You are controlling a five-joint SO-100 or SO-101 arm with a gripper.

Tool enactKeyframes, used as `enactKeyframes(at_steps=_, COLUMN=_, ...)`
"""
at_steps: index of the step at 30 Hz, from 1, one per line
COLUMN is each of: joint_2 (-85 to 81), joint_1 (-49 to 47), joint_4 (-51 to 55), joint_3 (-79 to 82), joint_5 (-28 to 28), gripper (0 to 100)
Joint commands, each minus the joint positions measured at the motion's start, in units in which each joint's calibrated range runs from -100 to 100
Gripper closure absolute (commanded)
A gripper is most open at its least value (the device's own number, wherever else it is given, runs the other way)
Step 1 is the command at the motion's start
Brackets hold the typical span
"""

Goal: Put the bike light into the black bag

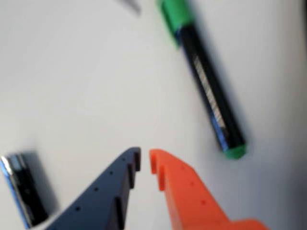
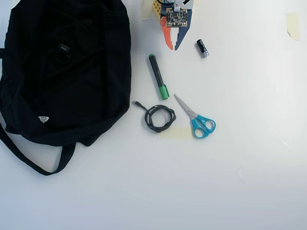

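Lying on one black bag (image 2: 96,72): one bike light (image 2: 63,50); pincer (image 2: 172,48) nearly pressed together, empty.

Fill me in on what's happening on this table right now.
The arm's claw sits at the top of the overhead view, nearly shut and holding nothing. The bike light already lies on the black bag at the left. A green marker, a small black cylinder, a coiled cable and scissors lie loose on the white table, none of them touched.
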Motion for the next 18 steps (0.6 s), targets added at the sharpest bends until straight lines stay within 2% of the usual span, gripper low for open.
enactKeyframes(at_steps=1, joint_2=-5.6, joint_1=0.3, joint_4=-0.2, joint_3=6.5, joint_5=-0.1, gripper=98)
enactKeyframes(at_steps=5, joint_2=-8.7, joint_1=-0.4, joint_4=0.1, joint_3=16.1, joint_5=0.2, gripper=98)
enactKeyframes(at_steps=18, joint_2=-8.5, joint_1=-0.4, joint_4=-0.2, joint_3=16.3, joint_5=-0.2, gripper=98)
